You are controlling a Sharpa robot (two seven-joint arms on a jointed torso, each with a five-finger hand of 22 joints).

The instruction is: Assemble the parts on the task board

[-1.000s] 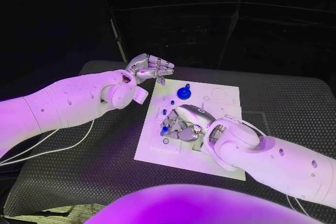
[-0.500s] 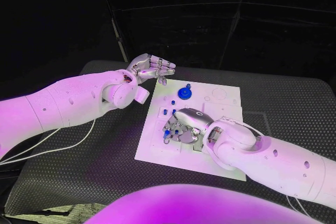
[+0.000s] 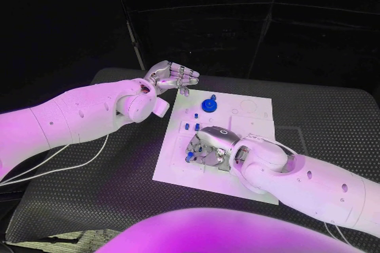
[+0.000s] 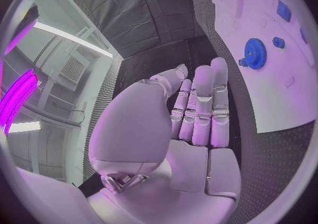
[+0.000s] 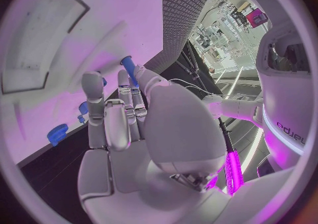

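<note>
Head view: right hand [image 3: 207, 149], at frame centre, pinches a blue peg [image 5: 129, 68] over the task board [image 3: 252, 121], apparently for insertion; left hand [image 3: 170, 76], upper left, stays clear, fingers nearly straight, holding nothing.

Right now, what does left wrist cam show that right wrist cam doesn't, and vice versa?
Left wrist view alone: the left hand, holding nothing, off the board's edge, and the toothed face of the blue gear.
Right wrist view alone: the right hand low over the board, with a blue peg at its fingertips; whether it grips it is unclear.
Both: the white task board.
</note>
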